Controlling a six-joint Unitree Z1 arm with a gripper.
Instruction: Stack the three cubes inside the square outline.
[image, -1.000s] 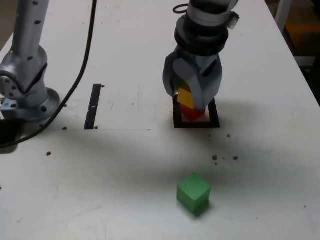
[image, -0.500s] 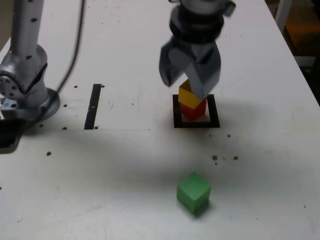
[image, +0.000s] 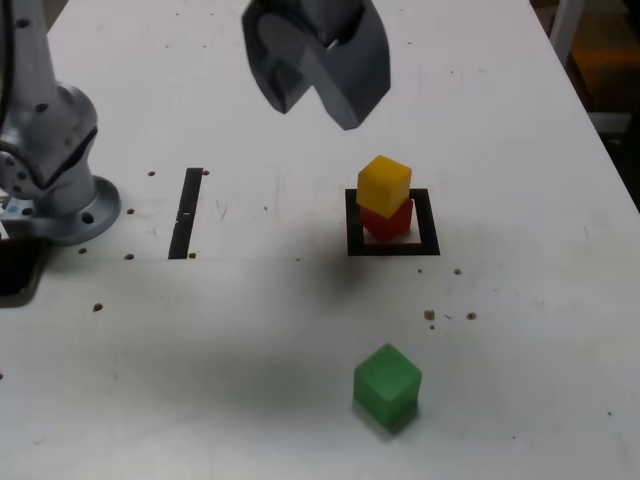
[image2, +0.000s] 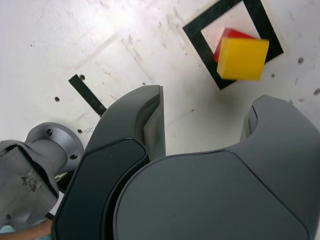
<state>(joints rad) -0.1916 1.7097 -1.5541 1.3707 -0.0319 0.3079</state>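
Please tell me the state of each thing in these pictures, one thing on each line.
gripper: open, empty, raised above the table.
yellow cube: stacked on the red cube.
red cube: inside the square outline.
green cube: alone on the table, not stacked.

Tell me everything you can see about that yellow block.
The yellow cube is a small, matte, plain-sided block. It sits on top of the red cube, turned slightly askew and overhanging it a little, so the red one is mostly covered from above. That pair stands inside the black square outline on the white table. Nothing else touches it: the gripper hangs open above it, towards the exterior view's left, clear of it.
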